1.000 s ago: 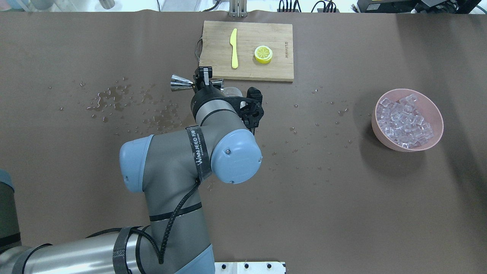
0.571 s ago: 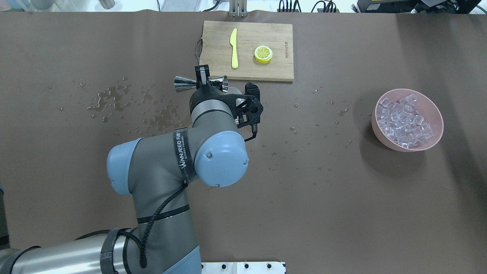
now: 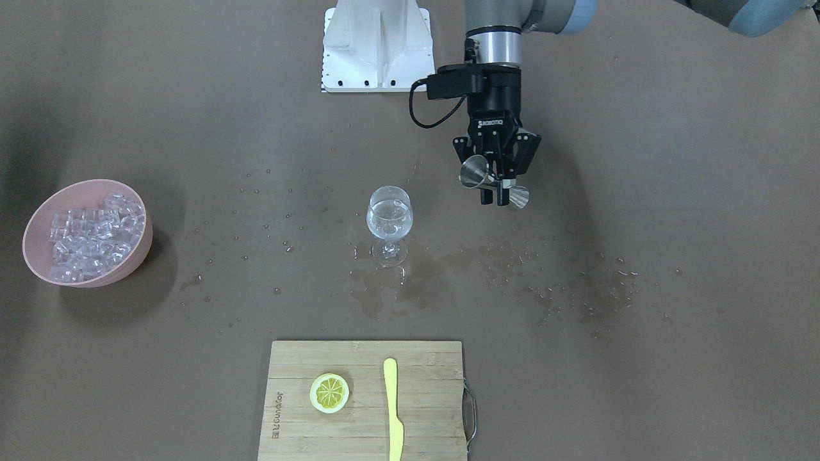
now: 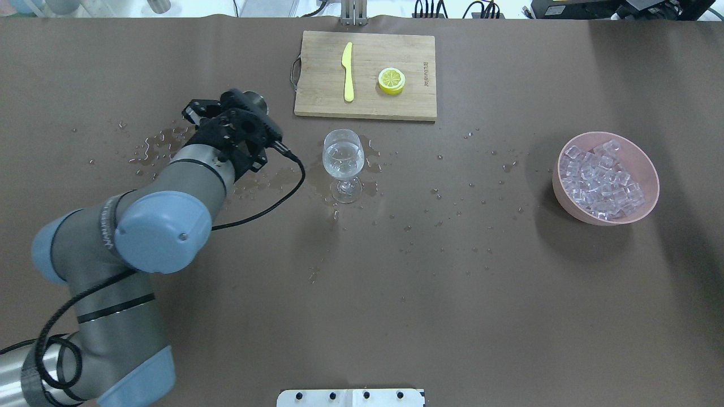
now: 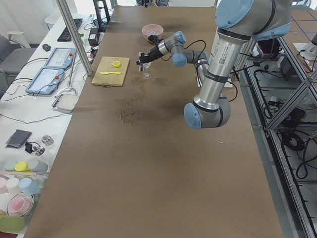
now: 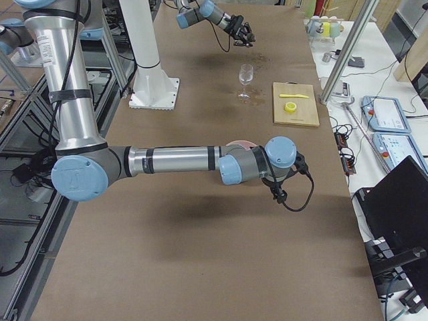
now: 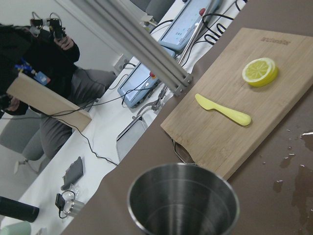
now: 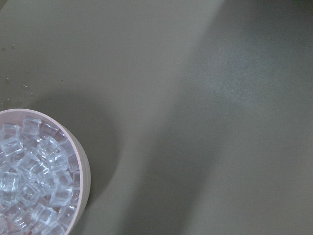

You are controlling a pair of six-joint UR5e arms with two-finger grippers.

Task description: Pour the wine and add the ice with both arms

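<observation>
My left gripper [image 3: 496, 191] is shut on the waist of a steel jigger [image 3: 474, 173] and holds it above the table, to the glass's left in the overhead view [image 4: 237, 108]. The jigger's open cup [image 7: 183, 200] fills the bottom of the left wrist view. The wine glass [image 4: 343, 158] stands upright mid-table, with clear wine in its bowl [image 3: 389, 218]. The ice is a heap of clear cubes [image 4: 602, 178] in a pink bowl [image 4: 650, 186] at the right. The right arm's wrist [image 6: 281, 159] hangs over that bowl; I cannot tell how its gripper stands. The right wrist view shows the ice [image 8: 29, 186] at lower left.
A wooden cutting board [image 4: 407, 56] at the far edge carries a yellow knife [image 4: 348, 70] and a lemon slice [image 4: 391, 79]. Spilled drops wet the table left of the glass [image 4: 169, 147] and around its foot. The white pedestal [image 3: 378, 45] stands at the robot's side.
My left arm has swung left, away from above the glass, taking the jigger with it. The glass now stands uncovered.
</observation>
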